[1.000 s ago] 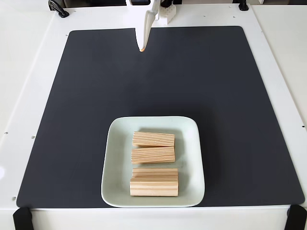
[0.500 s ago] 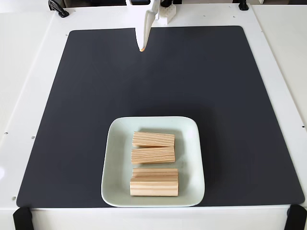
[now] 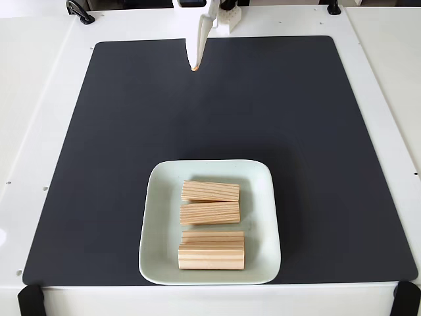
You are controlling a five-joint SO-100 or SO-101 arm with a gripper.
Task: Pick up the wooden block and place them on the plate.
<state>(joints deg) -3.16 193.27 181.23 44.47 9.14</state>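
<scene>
Four wooden blocks (image 3: 210, 224) lay on the plate (image 3: 156, 227) at lower centre; the gripper (image 3: 195, 66), top centre, was clenched and empty.

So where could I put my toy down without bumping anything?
The black mat is bare between the gripper at the top and the plate, and down both sides of the plate. The plate itself is crowded with wooden blocks.
</scene>
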